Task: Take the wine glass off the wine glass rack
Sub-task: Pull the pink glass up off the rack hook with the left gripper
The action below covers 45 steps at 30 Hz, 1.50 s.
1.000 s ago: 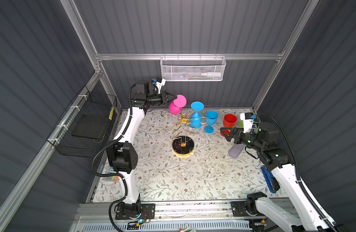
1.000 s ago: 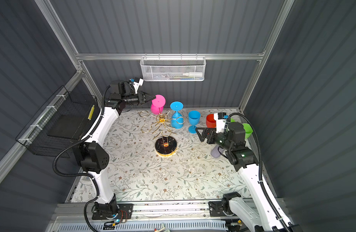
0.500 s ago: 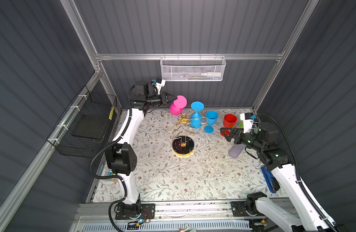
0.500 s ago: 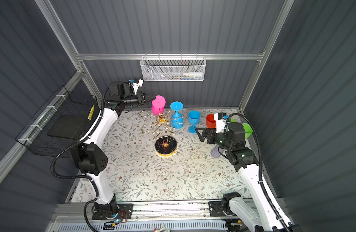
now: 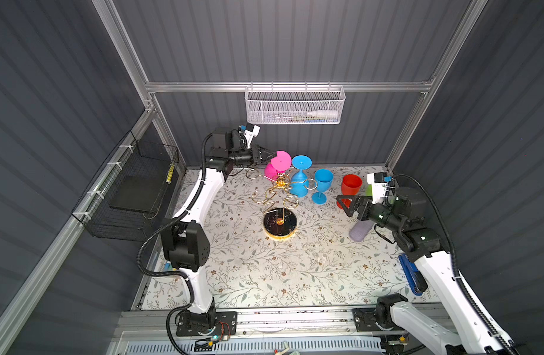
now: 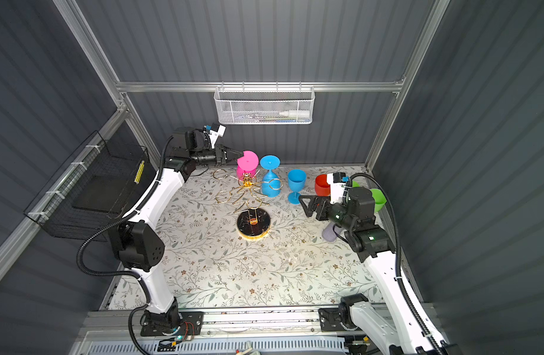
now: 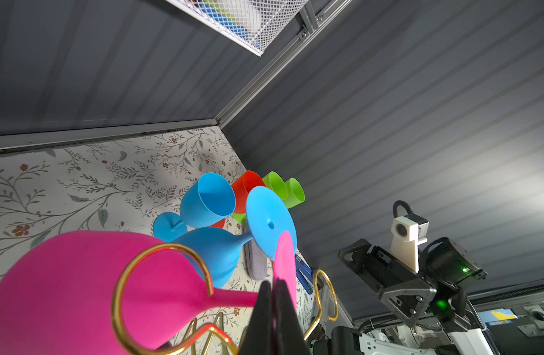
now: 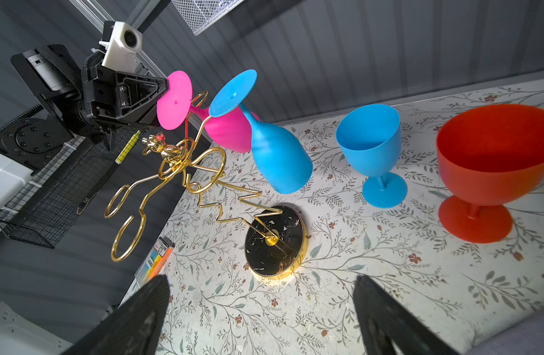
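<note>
The gold wine glass rack (image 5: 279, 188) stands on its round black base (image 5: 280, 222) mid-table, also seen in the right wrist view (image 8: 184, 172). Two wine glasses hang upside down from its far loops. One is pink (image 5: 280, 160) (image 6: 247, 160) (image 7: 80, 285); the other is blue (image 5: 299, 184) (image 8: 277, 153). My left gripper (image 5: 272, 155) (image 6: 241, 153) (image 7: 275, 281) is shut on the rim of the pink glass's foot (image 8: 174, 104), and the stem still lies in a gold loop. My right gripper (image 5: 344, 204) (image 8: 260, 281) hangs open and empty to the right of the rack.
An upright blue goblet (image 5: 323, 181), a red goblet (image 5: 351, 184) and green cups (image 6: 378, 196) stand at the back right. A grey object (image 5: 360, 230) and a blue tool (image 5: 412, 273) lie by the right wall. Wire baskets hang on the back wall (image 5: 295, 106) and the left wall (image 5: 135, 190).
The left arm has shifted slightly while holding the pink glass's foot. The right arm has not moved.
</note>
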Each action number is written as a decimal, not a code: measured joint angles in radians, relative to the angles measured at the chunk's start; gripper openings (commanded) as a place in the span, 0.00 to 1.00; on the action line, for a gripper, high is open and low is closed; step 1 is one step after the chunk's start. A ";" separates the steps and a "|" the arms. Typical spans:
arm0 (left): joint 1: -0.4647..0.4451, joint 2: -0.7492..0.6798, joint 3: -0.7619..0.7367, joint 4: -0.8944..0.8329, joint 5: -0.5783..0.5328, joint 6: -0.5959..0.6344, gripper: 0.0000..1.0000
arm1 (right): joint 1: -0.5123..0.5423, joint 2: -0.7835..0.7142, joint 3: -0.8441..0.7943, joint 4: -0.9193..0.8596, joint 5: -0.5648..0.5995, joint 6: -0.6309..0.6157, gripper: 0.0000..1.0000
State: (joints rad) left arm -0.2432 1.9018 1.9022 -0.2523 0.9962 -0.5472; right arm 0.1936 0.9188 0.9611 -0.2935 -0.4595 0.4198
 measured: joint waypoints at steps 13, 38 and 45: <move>-0.037 0.008 0.038 0.008 -0.013 -0.008 0.00 | 0.000 -0.031 0.000 -0.011 0.003 0.000 0.95; -0.031 0.072 0.193 0.217 -0.046 -0.168 0.00 | 0.001 -0.062 0.000 -0.034 0.048 -0.030 0.96; -0.024 0.069 0.185 0.314 -0.045 -0.233 0.00 | 0.001 -0.058 0.035 -0.061 0.072 -0.068 0.96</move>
State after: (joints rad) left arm -0.2668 1.9709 2.0872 0.0616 0.9516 -0.7799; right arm 0.1947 0.8604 0.9958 -0.3542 -0.3874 0.3519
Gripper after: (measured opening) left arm 0.057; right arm 0.961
